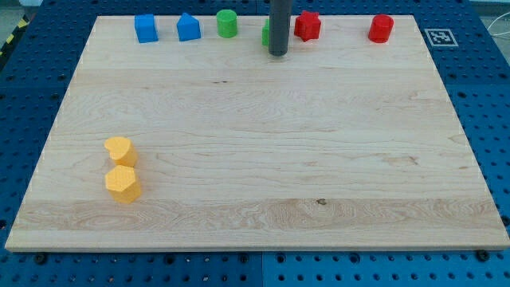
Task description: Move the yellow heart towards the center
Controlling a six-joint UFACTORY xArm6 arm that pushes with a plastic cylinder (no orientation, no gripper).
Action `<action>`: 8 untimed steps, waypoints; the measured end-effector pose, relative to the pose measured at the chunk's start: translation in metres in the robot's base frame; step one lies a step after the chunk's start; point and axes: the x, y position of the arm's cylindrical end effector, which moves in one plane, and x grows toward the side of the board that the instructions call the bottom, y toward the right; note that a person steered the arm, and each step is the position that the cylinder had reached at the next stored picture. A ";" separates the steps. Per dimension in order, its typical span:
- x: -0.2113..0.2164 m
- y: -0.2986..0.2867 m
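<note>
The wooden tabletop (263, 159) fills most of the frame, a pale board lying on a blue perforated surface (24, 96). No bin, tray or other container stands on it; the blocks lie straight on the wood.

This arm carries no pincer, only a dark rod, so there is nothing to be apart, together or clamped. My tip (277, 53) rests near the top edge of the board, slightly right of the middle of the frame.

Along the top edge runs a row of blocks. From the frame's left: a blue block (146, 28) of roughly cube form, a blue block with a peaked top (188, 27), a green cylinder (227, 23), then a green block (266, 33) mostly hidden behind the rod, its shape not readable. Just right of the rod is a red star-like block (307, 25), and further right a red cylinder (381, 29). My tip is between the hidden green block and the red star-like block, close beside both.

The yellow heart (120, 151) lies in the lower left of the frame, near the board's left edge. Directly below it, touching or nearly so, is a yellow hexagon-like block (123, 183). The yellow heart is well apart from my tip, far down and to the left of it, with open wood between them.

A black-and-white marker tag (440, 37) sits at the board's upper right corner.
</note>
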 end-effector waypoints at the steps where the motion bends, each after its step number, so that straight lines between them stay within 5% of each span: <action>1: -0.015 -0.011; 3: -0.022 0.004; 8: 0.110 0.013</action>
